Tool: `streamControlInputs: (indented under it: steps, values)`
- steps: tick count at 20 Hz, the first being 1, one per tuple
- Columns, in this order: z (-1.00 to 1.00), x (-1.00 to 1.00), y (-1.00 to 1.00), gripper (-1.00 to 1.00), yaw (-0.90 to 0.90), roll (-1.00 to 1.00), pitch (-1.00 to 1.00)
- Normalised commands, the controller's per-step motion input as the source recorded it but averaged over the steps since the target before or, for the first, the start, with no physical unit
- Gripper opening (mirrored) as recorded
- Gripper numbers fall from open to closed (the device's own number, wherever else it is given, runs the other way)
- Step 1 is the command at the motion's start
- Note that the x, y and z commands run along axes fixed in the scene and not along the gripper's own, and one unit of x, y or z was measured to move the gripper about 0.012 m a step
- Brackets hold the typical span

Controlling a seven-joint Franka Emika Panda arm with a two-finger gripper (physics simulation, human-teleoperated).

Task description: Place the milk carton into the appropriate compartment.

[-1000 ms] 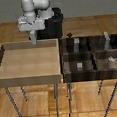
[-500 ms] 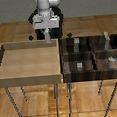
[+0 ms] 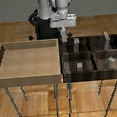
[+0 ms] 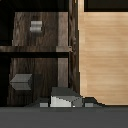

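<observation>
Since the earlier frames the arm has swung toward the exterior view's right, so the pincer now hangs over the seam between the two trays rather than above the pale one. Off to the pincer's side toward the exterior view's left lies the light wooden tray, a single open box on thin legs. Directly under the pincer runs the wall where that tray meets the dark brown divider tray, which spreads away toward the exterior view's right, split into several compartments. The milk carton appears as a narrow pale shape hanging straight down from the wrist; in the wrist view a pale grey-white block sits right at the fingers, which seem clenched on it, though the render is too coarse to be sure of the contact. Below the pincer, in the nearest dark compartments, two small grey blocks rest in separate cells, one in a back cell and one in a front cell of the same column. Further toward the exterior view's right, more small grey blocks sit among the dividers, well apart from the pincer.
</observation>
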Motion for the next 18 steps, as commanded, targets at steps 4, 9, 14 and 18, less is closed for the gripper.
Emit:
streamControlInputs:
  steps: [4, 9, 14, 18]
  values:
    - [0.0, 0.0, 1.0, -1.0, 0.0, 0.0, 0.0]
    - [0.0, -0.2, 0.4, -1.0, 0.0, 0.0, 0.0]
    - [-0.8, 0.0, 0.0, -1.0, 0.0, 0.0, 0.0]
    - [-1.0, 0.0, 0.0, -1.0, 0.0, 0.0, 0.0]
